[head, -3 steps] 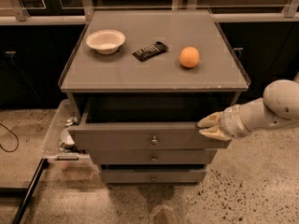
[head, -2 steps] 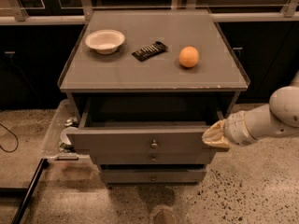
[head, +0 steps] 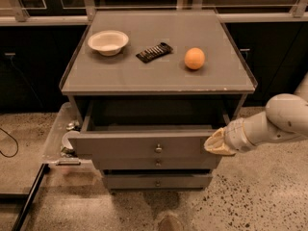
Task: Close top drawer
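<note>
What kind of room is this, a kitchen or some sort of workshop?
Probably an office kitchenette or test space: a grey drawer cabinet bearing a bowl and an orange, on speckled polished floor. The gripper sits at a front corner of the open top drawer.

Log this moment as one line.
top drawer: pulled out | pincer: at its front's right end | status: not yet closed

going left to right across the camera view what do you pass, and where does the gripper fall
clear tray → white bowl → black packet → orange → gripper, furthest right, at the right end of the open top drawer front
</note>
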Robot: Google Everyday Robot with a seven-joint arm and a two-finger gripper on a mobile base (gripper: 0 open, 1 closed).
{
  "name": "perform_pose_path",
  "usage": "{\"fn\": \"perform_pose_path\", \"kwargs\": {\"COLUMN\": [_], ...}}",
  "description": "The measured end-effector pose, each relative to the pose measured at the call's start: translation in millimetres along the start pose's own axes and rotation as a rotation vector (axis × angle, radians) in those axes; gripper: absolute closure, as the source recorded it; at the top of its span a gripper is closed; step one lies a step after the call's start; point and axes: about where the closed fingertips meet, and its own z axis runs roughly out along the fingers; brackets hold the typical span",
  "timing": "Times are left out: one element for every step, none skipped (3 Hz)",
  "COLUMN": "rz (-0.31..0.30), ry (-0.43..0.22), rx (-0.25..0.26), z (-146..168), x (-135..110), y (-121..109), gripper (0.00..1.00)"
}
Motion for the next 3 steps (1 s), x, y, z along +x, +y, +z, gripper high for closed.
{"fn": "perform_pose_path", "kwargs": {"rz": [0.019,0.019,0.019], "ry": [0.023,0.023,0.023], "rx": [-0.015,-0.015,-0.015], "z": [19.5,19.5,19.6], "x": [13.1,13.1,13.1], "y": [-4.3,-4.3,-4.3], "gripper": [0.86,0.65,0.42]}}
